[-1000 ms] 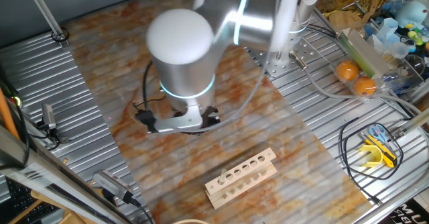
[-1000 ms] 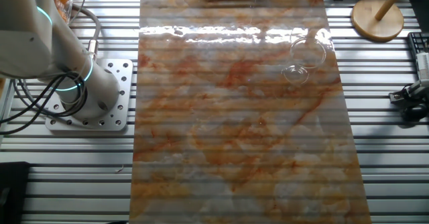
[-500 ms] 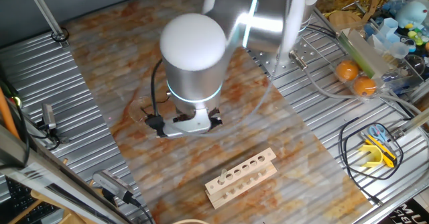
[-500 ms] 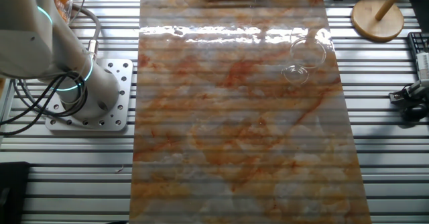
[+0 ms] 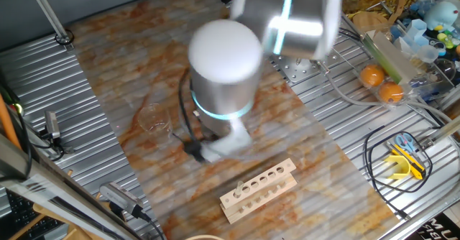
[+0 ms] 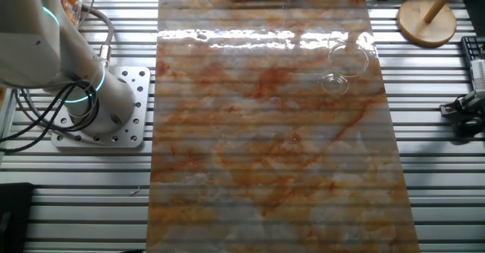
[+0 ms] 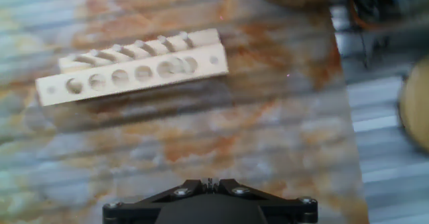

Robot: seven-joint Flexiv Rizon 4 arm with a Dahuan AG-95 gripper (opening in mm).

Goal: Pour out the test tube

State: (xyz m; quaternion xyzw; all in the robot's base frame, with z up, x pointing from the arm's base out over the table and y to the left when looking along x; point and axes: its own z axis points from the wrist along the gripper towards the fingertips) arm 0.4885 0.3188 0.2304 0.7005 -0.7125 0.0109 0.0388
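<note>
In one fixed view my gripper (image 5: 214,149) is a motion-blurred shape well above the table, between the beaker and the rack. The hand view looks down on the pale wooden rack (image 7: 131,66), which lies ahead of the gripper (image 7: 209,182). The dark jaws meet at the middle with nothing between them. I cannot make out the test tube for certain. One hole towards the rack's right end shows a glassy smear, and I cannot tell what it is. The other fixed view shows the arm's base (image 6: 91,101), the beaker and part of the rack.
A clear glass beaker (image 5: 152,116) stands left of the gripper and shows again as the beaker (image 6: 345,67). The rack (image 5: 259,190) lies near the front edge of the marbled mat (image 5: 108,46). Oranges (image 5: 381,83), cables and scissors (image 5: 406,150) lie to the right.
The arm has swung forward and to the right, away from the beaker and towards the rack. The beaker now shows uncovered. The rack and beaker have not moved.
</note>
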